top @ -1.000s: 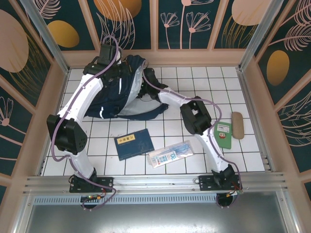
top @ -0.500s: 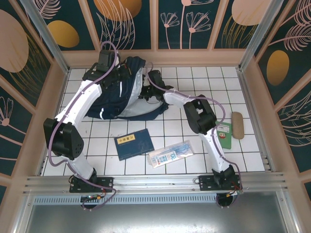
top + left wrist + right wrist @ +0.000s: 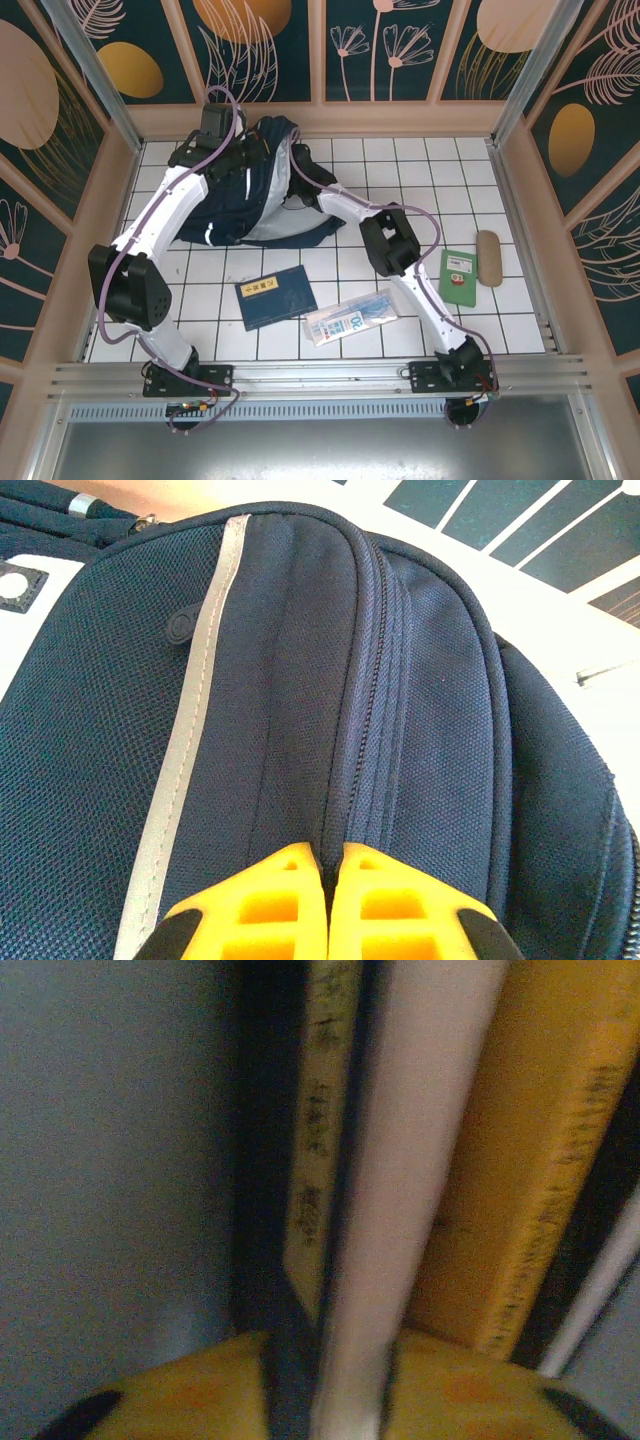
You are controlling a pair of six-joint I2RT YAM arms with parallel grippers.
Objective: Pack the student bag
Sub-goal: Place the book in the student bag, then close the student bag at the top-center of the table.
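Student bag (image 3: 265, 170) lay at 11 o'clock. Your left gripper (image 3: 327, 870) pinched its zipper seam. Right gripper (image 3: 325, 1380) straddled a book (image 3: 410, 1160); grip unclear. You should've seated it deep before releasing.

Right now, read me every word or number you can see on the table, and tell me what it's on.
"30": on the clear packet.
Blue book: cream label, too small to read.
Green book: white label, too small to read.
Book spines in the right wrist view: print too blurred to read.
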